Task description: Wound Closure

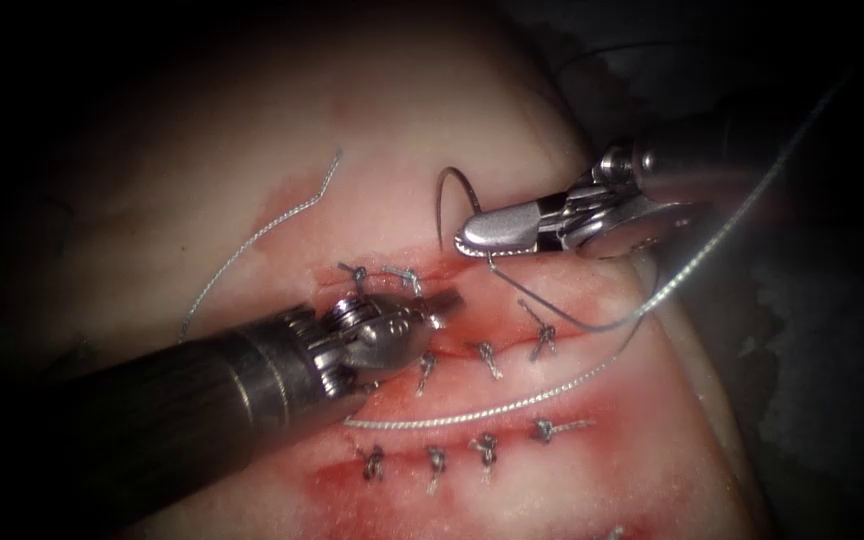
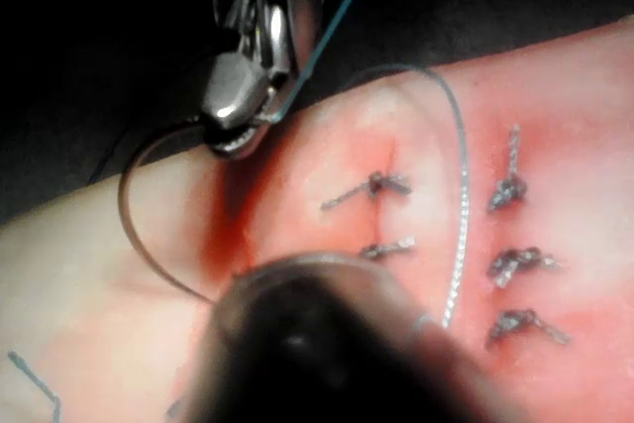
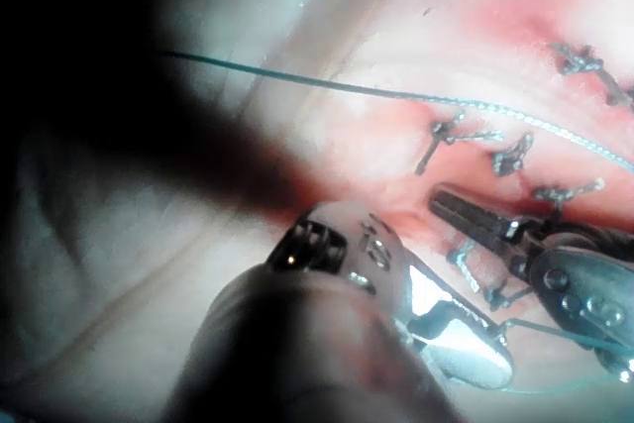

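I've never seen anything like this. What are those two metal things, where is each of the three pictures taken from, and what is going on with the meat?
It is bench practice: a surgical robot sews a cut in pork belly, the tissue. The wide picture comes from an endoscope above; the other two come from small cameras riding on each arm. The right tool enters from the right, its jaws shut on the curved needle near its rear end; the needle arcs down to the tissue, its tip at the edge of the cut. The thread trails from it across the wound. The left tool rests at the cut, jaws closed, apparently holding nothing. Small knotted stitches in rows are finished ones, with red fluid around them.
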Controlling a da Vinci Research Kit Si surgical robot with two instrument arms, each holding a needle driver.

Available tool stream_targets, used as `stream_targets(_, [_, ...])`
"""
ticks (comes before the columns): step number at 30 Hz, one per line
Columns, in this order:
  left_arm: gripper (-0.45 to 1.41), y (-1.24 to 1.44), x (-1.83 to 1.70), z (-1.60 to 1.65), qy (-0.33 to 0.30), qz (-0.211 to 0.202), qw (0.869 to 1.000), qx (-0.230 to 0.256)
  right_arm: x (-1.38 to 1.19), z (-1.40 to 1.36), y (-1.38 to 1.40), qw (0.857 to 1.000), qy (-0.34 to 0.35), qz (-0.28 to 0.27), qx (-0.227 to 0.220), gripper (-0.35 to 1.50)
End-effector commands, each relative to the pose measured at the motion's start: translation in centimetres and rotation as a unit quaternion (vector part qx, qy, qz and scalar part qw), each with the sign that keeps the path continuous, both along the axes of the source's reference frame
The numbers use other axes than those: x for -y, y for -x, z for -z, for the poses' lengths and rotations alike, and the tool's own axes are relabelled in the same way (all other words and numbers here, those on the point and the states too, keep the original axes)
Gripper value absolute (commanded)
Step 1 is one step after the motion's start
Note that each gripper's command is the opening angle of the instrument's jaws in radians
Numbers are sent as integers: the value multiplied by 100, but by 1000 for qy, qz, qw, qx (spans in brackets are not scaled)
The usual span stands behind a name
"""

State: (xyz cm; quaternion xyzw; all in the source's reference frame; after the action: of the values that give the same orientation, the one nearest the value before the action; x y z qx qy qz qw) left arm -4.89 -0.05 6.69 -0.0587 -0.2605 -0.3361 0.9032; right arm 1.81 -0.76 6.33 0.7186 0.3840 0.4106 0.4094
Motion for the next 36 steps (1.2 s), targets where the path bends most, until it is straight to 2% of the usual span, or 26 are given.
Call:
stream_targets(1, [-45,6,-11,-1,2,1,1000,1,-5,-4,-9,1000,1,0,-2,-35])
stream_targets(12, [-45,6,-11,0,2,1,1000,1,5,-12,-14,1000,1,3,0,-35])
stream_targets(26, [-45,5,-11,0,2,0,1000,2,-3,-4,-5,1000,-8,6,-4,-35])
stream_targets(36, [-45,5,-11,0,2,0,1000,2,3,-11,-5,1000,-3,7,-6,-35])
